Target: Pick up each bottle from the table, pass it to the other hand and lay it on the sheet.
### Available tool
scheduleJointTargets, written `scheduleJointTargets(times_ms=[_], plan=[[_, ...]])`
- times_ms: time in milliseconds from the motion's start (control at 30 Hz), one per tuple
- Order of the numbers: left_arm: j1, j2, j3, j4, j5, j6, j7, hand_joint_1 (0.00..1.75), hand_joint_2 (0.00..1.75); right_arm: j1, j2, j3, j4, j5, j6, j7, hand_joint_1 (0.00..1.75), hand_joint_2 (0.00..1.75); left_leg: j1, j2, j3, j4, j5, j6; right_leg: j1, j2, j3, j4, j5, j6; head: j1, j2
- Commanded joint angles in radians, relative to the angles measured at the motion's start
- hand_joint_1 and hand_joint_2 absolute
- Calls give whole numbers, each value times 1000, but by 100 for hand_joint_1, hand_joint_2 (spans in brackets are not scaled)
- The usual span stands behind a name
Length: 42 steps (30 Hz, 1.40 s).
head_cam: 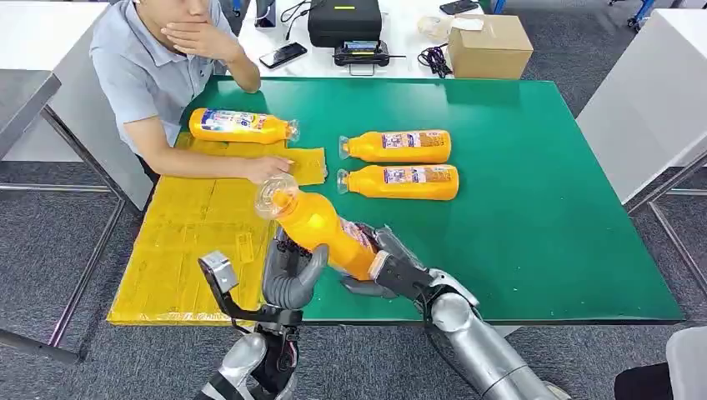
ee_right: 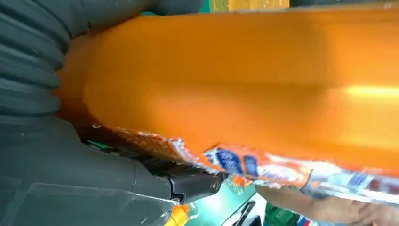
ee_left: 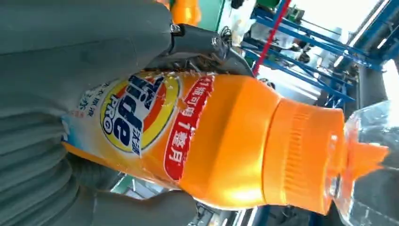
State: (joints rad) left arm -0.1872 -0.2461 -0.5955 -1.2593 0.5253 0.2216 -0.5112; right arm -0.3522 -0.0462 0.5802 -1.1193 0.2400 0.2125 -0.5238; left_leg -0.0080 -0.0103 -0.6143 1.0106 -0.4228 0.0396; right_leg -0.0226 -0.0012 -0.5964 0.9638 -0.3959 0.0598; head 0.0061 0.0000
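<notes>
Overhead, one orange plastic bottle [head_cam: 242, 125] lies on the yellow sheet [head_cam: 188, 242]; two wait on the green table [head_cam: 542, 208]. The right hand [head_cam: 385, 265] grips a raised orange bottle [head_cam: 321, 227]. Left wrist: left hand [ee_left: 70, 56] wraps it, handover underway.

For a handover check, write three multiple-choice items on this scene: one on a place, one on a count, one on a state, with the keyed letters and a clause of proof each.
1. Where does the bottle on the yellow sheet lie?
A. by the person's forearm
B. at the sheet's near edge
C. under the cardboard box

2. How many bottles lie on the green table?
A. one
B. two
C. four

3. What grips the raised bottle?
A. left hand alone
B. nothing
C. both hands

Answers: 1 A, the sheet bottle rests just beyond the person's forearm. 2 B, two bottles lie side by side. 3 C, left hand and right hand both close round it.
</notes>
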Motion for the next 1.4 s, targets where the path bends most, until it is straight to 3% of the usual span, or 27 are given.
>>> scheduleJointTargets(times_ms=[33, 100, 1033, 1067, 1100, 1167, 1233, 1267, 1400], plan=[[-72, 10, -42, 77, -9, -5, 12, 148, 175, -43, 12, 87, 97, 11, 7, -1, 175, 175, 2, 1, 4, 0, -2, -3, 2, 1, 4, 0, -2, -3, 0, 0], [-83, 6, -46, 97, -15, 2, 15, 175, 175, -46, 11, 96, 86, 17, 1, -3, 175, 175, 2, 1, 3, 0, -1, -2, 2, 0, 4, -1, -1, -2, 0, 0], [-78, 10, -47, 64, -22, -17, 1, 175, 175, -54, 13, 100, 96, -6, 15, 2, 175, 175, 2, 2, 4, 1, -2, -3, 2, 1, 3, 0, -2, -3, 0, 0], [-79, 13, -52, 59, -40, -4, -5, 175, 175, -54, 13, 97, 98, -6, 10, 2, 136, 175, 2, 1, 3, 1, -2, -2, 2, 1, 3, 0, -1, -3, 0, 0], [-81, 15, -56, 61, -61, 17, -7, 175, 175, -51, 10, 94, 98, -4, 7, 2, 0, 175, 1, 1, 2, 0, -1, -2, 1, 0, 2, 0, -1, -2, 0, 0], [-97, 18, -75, 89, -169, 128, -24, 175, 175, -39, 8, 73, 102, 5, -34, 20, 0, 175, 1, 1, 2, 0, -1, -2, 2, 0, 2, 0, -1, -2, 0, 0], [-93, 17, -64, 86, -195, 137, -38, 175, 175, -28, 11, 44, 104, 37, -103, 20, 0, 175, 2, 0, 5, 0, -2, -3, 2, -1, 5, 0, -2, -3, 0, 0], [-75, 14, -41, 60, -237, 184, -67, 175, 175, -1, 33, -29, 87, 73, -251, 29, 0, 175, 2, 0, 3, 0, -1, -2, 2, -1, 4, 0, -1, -2, 0, 0], [-27, 40, -26, -43, -275, 168, -1, 175, 175, 31, 21, -80, 39, 64, -249, 28, 0, 175, 1, 0, 1, 0, -1, -1, 1, 0, 1, -1, -1, -2, 0, 0]])
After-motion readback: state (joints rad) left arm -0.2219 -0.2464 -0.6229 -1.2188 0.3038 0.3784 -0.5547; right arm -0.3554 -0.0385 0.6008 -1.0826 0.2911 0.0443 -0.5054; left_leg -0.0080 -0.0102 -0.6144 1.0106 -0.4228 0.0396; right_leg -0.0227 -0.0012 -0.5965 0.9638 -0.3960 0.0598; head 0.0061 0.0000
